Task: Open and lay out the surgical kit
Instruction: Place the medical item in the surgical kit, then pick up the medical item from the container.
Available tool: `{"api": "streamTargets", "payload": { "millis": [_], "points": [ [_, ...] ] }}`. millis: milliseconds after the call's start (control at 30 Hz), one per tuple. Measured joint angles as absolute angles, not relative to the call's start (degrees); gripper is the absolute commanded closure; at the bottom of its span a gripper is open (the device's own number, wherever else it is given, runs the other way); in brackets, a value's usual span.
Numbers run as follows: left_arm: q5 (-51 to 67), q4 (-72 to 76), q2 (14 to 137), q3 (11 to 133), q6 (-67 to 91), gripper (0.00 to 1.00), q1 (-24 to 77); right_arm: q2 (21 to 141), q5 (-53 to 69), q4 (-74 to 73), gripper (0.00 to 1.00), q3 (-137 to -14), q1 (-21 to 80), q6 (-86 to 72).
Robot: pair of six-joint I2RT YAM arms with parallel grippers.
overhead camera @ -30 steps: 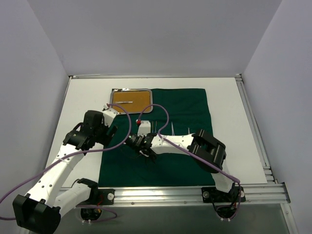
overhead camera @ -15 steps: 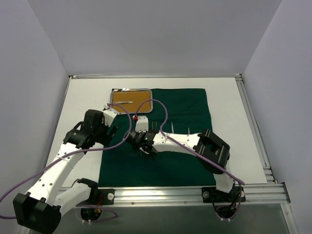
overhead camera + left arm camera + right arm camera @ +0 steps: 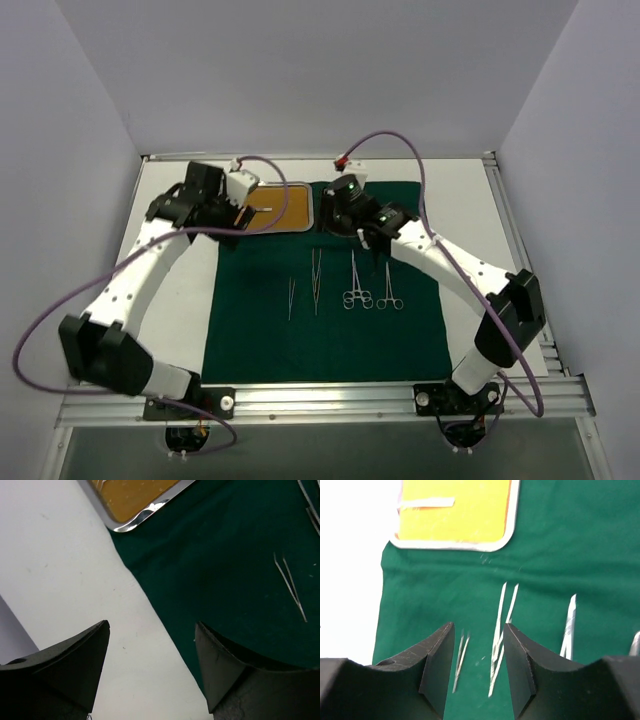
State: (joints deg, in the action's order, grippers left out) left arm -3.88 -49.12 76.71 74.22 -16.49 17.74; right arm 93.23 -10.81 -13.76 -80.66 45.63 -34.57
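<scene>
Both arms have swung away from the middle of the cloth toward its far end, and the instruments, partly hidden under the right arm a second ago, now lie in view in a row. The dark green cloth wrap (image 3: 400, 340) is flat and open on the white table (image 3: 470, 200). On it, from left to right in the top view, lie a short pair of tweezers (image 3: 291, 298), a longer pair of tweezers (image 3: 316, 280) and two ring-handled clamps (image 3: 355, 285) (image 3: 388, 288), side by side but apart, with the clamps' rings toward the near edge.

The small steel tray (image 3: 312, 205) sits at the cloth's far left corner, its orange-brown inside facing up, with a pale thin strip (image 3: 262, 209) lying in it.

The left gripper (image 3: 232, 212) hangs just beside the tray's near left corner, above the cloth's left edge. Its wrist view shows the fingers (image 3: 75, 660) spread wide with nothing between them.

The right gripper (image 3: 338, 218) hovers over the cloth just right of the tray. Its fingers (image 3: 440, 665) stand apart and grasp nothing; the two tweezers on the cloth below show through the gap.
</scene>
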Motion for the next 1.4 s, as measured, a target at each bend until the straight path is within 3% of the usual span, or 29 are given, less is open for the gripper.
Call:
{"api": "streamTargets", "payload": {
  "millis": [133,567,800,933,1233,1367,1400],
  "points": [
    [2.1,-53.4,92.6,91.5,-17.8,0.38,17.5,92.2,-4.6,-11.9,0.60,-79.6,39.0,-31.0],
    [-0.2,-54.9,131.7,119.9,-38.6,0.30,15.6,100.2,9.3,-10.0,0.61,-79.0,31.9,-26.1],
    [0.3,-58.0,140.4,129.9,-44.6,0.31,13.3,103.9,12.2,-9.9,0.61,-79.3,31.6,-26.1],
    [1.1,-61.6,142.0,134.0,-47.1,0.44,12.7,104.2,13.1,-9.9,0.61,-80.2,31.6,-26.3],
    [4.3,-68.1,144.7,136.2,-49.4,0.58,12.3,105.1,13.7,-9.6,0.61,-81.6,31.5,-26.3],
    [5.0,-69.3,145.3,137.5,-50.2,0.74,12.2,105.1,14.0,-9.6,0.61,-81.6,31.5,-26.3],
    [5.0,-69.6,145.3,137.7,-50.3,0.83,12.2,105.1,14.0,-9.6,0.61,-81.6,31.5,-26.3]
  ]
}}
